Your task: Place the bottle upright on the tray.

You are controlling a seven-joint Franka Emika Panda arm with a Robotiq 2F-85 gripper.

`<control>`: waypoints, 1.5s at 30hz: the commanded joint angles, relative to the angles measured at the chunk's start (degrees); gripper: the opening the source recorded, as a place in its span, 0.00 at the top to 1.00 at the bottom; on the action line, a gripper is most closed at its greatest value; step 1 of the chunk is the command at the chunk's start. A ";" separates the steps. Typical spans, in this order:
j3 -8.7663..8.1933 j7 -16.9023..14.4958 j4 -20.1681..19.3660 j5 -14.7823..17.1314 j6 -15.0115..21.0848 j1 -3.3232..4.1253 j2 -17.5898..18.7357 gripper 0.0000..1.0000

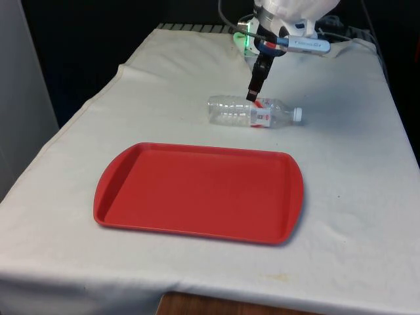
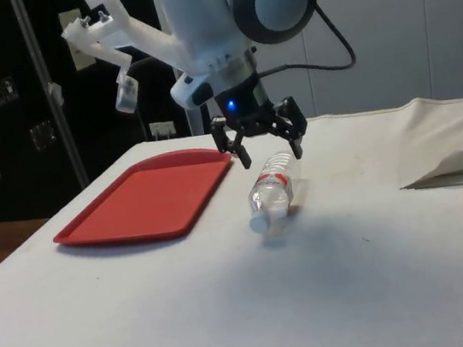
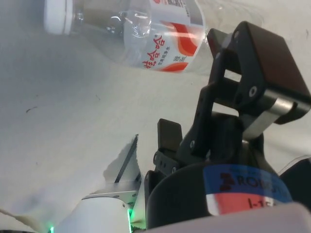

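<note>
Bottle (image 1: 252, 111) position: lying on its side on the white cloth (image 1: 341, 164) of the table, clear plastic, white cap (image 1: 297, 114) pointing toward the front view's right. A red-and-white label (image 1: 261, 113) wraps the body near the neck end. In the side view the bottle (image 2: 271, 194) lies with its cap (image 2: 258, 222) toward the camera, just beside the tray's near corner but apart from it.

Tray (image 1: 197, 191) position: red, rectangular with rounded corners, flat on the cloth between the bottle and the front camera. The tray carries nothing. In the side view the tray (image 2: 145, 199) sits to the left of the bottle.

Tool (image 2: 266, 144) state: open, fingers spread and gripping nothing. In the side view it hangs directly over the label end of the bottle, one finger on each side of the body, fingertips level with the top of the bottle and not clearly touching it. In the front view the tool (image 1: 254, 92) points down, its tip at the bottle's upper edge by the label.

Wrist view: the label (image 3: 165, 46) and cap (image 3: 59, 17) lie beyond one black finger (image 3: 252, 63).
</note>
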 commanded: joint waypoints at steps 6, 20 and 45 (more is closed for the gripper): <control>0.06 0.23 -0.11 -0.29 0.06 0.17 -0.11 0.00; 1.72 9.34 0.06 -6.53 1.83 0.46 0.00 0.00; 5.61 22.00 0.06 -15.70 -0.40 1.03 0.23 0.00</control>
